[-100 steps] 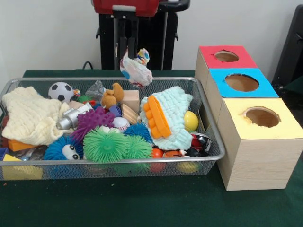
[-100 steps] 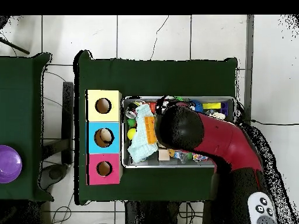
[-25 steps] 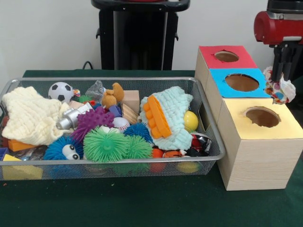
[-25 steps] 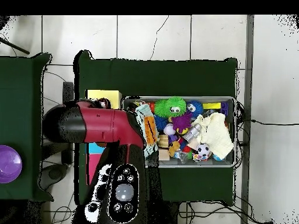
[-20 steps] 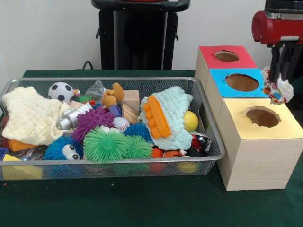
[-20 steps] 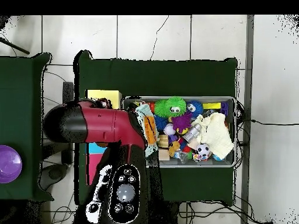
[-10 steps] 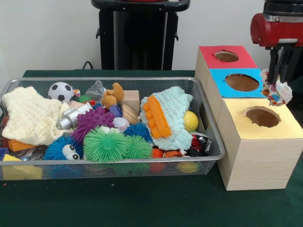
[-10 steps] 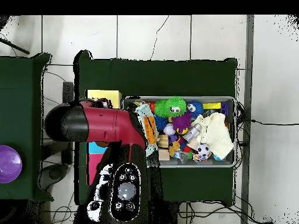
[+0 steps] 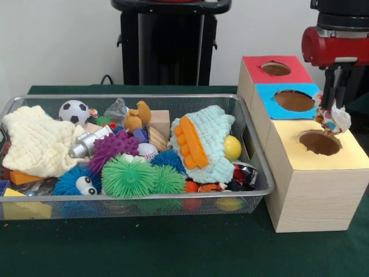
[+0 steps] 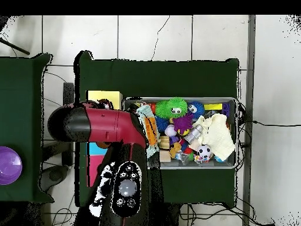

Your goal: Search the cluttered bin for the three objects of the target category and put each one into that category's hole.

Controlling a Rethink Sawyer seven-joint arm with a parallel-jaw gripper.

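My gripper [image 9: 333, 108] is shut on a small white patterned cloth [image 9: 332, 120]. The cloth hangs just above the far right edge of the yellow box [image 9: 340, 156], close to its round hole [image 9: 319, 142]. Behind it stand the blue box [image 9: 316, 108] and the red box [image 9: 253, 64], each with a hole on top. In the overhead view the red arm [image 10: 97, 125] covers parts of the boxes, so only part of each box shows and the gripper is hidden.
The wire bin [image 9: 253, 151] left of the boxes holds a light blue cloth [image 9: 213, 135] with an orange toothed piece on it, a cream cloth [image 9: 37, 141], spiky balls [image 9: 128, 178] and a soccer ball [image 9: 74, 111]. A purple bowl [image 10: 9, 165] sits on a side table.
The gripper and the patterned cloth have drifted slowly left over the last second, closer to the yellow box's hole. The bin's contents have not moved.
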